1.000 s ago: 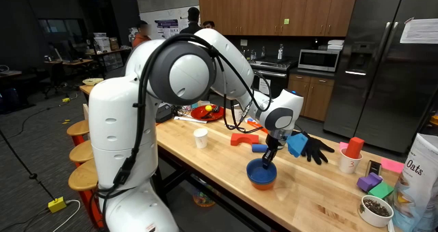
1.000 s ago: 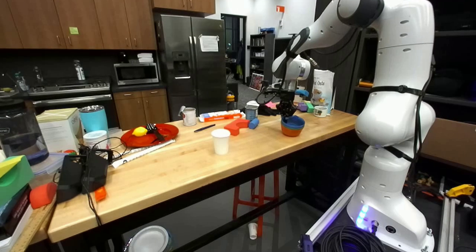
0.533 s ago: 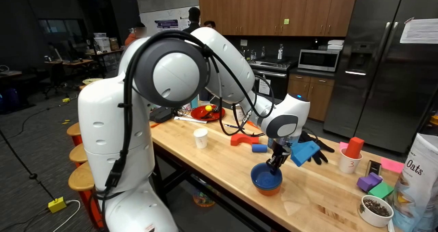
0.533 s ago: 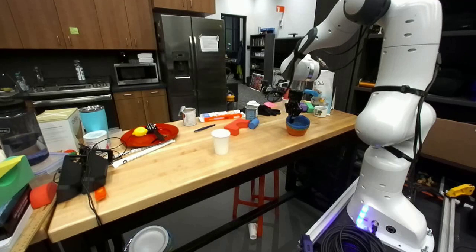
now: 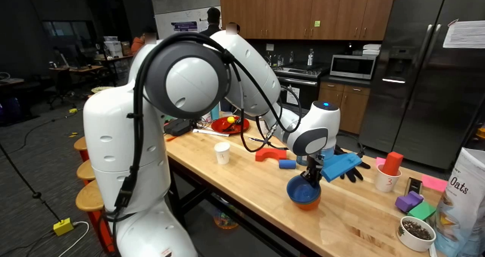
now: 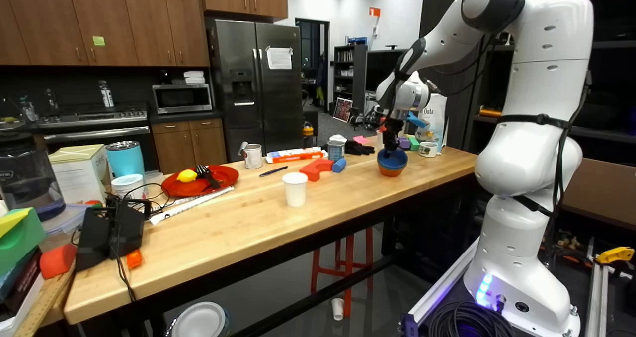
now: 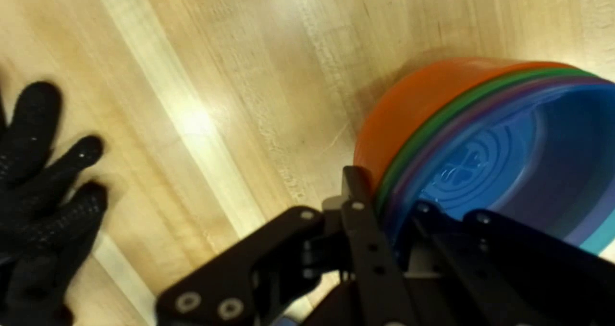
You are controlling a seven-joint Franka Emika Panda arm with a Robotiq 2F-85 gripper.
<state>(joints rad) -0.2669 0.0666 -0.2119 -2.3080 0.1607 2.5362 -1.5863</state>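
A stack of nested bowls stands out in all views. The outer orange bowl point(image 5: 307, 205) is lowest, with green and purple rims inside it and a blue bowl point(image 7: 461, 172) innermost. The stack also shows in an exterior view point(image 6: 391, 171). My gripper point(image 7: 389, 196) is shut on the stack's side wall. One finger lies outside against the orange bowl, the other inside the blue bowl, its tip partly hidden in shadow. The blue bowl's visible inside holds nothing. I cannot tell whether the stack touches the table. A black glove point(image 7: 48, 206) lies beside the gripper.
A blue cylinder point(image 5: 287, 164), red arch point(image 5: 270, 154) and white cup point(image 5: 222, 152) stand on the wooden table. A cup with a red block point(image 5: 391, 164), purple block point(image 5: 409, 201), white bowl point(image 5: 416, 242) and oats bag point(image 5: 458, 204) are at one end. A red plate point(image 6: 228, 178) lies further off.
The gripper and the bowl stack have moved together toward the oats-bag end, then slightly back toward the kitchen side. The wrist has turned. The grip stays shut on the stack.
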